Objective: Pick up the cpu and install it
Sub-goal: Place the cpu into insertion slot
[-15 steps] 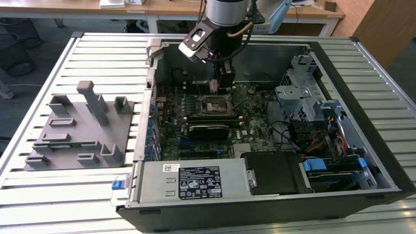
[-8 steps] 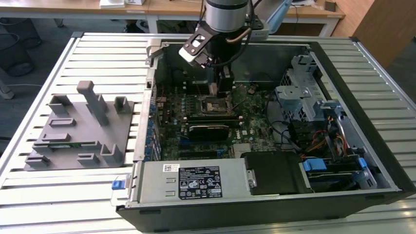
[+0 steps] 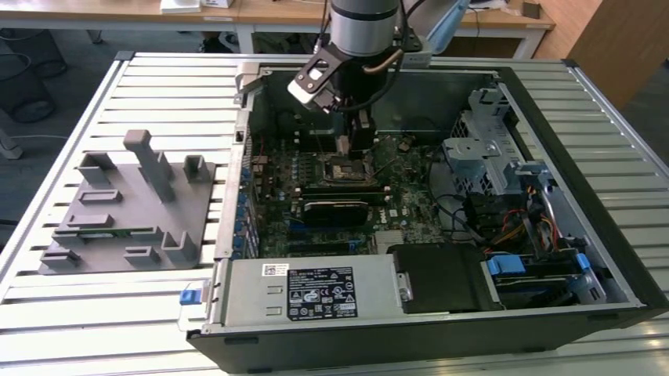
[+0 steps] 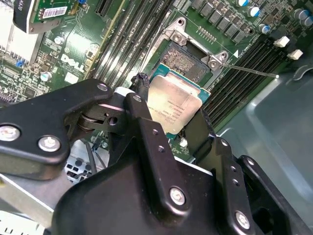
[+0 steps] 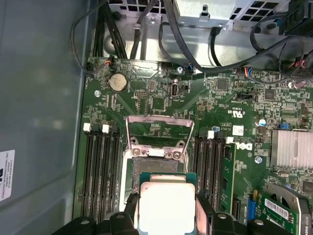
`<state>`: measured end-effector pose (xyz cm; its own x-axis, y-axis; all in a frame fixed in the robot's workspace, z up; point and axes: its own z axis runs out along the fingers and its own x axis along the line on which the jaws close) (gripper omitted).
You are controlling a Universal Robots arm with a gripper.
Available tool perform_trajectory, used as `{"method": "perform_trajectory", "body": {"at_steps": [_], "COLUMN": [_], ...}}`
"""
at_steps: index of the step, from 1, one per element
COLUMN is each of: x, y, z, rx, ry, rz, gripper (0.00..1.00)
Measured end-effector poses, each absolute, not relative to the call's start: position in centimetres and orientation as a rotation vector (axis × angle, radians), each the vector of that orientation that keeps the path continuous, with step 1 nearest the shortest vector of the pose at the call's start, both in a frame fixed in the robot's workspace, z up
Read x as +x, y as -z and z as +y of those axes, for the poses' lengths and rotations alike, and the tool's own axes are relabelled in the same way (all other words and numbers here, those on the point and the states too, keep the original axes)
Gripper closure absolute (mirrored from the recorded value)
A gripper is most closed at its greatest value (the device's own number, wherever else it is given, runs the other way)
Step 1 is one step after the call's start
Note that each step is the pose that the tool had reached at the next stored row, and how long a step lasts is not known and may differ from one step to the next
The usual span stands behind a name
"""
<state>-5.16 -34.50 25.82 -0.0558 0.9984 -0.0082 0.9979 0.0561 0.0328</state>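
— How is the cpu looking?
— The cpu (image 4: 173,105) is showing a flat, square, dull silver lid with a thin green rim, and faint print is running across the metal. The jaws are clamping it by two opposite edges, with the black fingers (image 4: 146,137) pinching it between them.
— Where is it sitting?
— It is hanging just over the open socket (image 4: 188,58) on the green motherboard (image 3: 313,223). I cannot tell whether it is touching. The socket's bare metal load frame (image 5: 159,118) is standing raised beyond it.
— And around it, in the exterior view?
— At nine o'clock a grey moulded fixture (image 3: 125,207) is resting on the slatted metal tabletop (image 3: 157,78). The black computer case (image 3: 585,313) is lying open at centre, with a silver power supply (image 3: 303,291) sitting at six o'clock. At three o'clock a metal drive cage (image 3: 481,149) and coloured cables (image 3: 510,231) are crowding the case wall.
— Anything close in?
— Black memory slots (image 5: 100,176) are flanking the socket on both sides.
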Motion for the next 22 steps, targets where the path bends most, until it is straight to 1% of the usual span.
{"method": "perform_trajectory", "body": {"at_steps": [9,22], "x": [-5.2,-5.2], "y": [-25.3,-23.4], "z": [-34.5,-34.1], "rx": [2.139,2.139], "ry": [-0.028,-0.028], "rz": [2.262,2.262], "gripper": [0.46,0.46]}}
